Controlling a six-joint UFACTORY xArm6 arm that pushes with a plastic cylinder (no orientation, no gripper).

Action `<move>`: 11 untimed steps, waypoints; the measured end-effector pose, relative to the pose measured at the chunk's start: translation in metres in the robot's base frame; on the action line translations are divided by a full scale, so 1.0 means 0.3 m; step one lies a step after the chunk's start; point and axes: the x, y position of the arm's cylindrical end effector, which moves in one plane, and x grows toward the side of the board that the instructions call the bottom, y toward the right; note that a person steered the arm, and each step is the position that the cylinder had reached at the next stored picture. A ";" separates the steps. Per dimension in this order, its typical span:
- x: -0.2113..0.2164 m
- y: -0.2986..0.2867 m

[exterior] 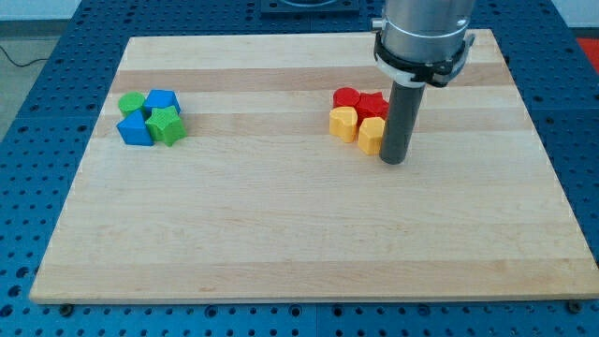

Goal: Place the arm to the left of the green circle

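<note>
Single camera view, raised and angled down onto the wooden board (pixel 299 234), whose far edge lies at the view's top. The whole board fits the frame, blue perforated table (pixel 37 112) showing around it. The arm's housing (pixel 423 33) is cropped at the top edge.

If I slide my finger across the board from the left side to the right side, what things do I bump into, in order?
Blue and green cluster first: green circle, then green star. After a long stretch of bare wood: yellow block, then my tip at the right of the red and yellow cluster.
</note>
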 end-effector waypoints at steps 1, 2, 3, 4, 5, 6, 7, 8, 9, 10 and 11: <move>0.010 -0.003; 0.086 -0.013; 0.104 -0.117; 0.176 -0.403; 0.174 -0.800; 0.092 -1.174; -0.004 -1.350; -0.023 -1.350; -0.183 -1.350; -0.262 -1.279; -0.263 -1.076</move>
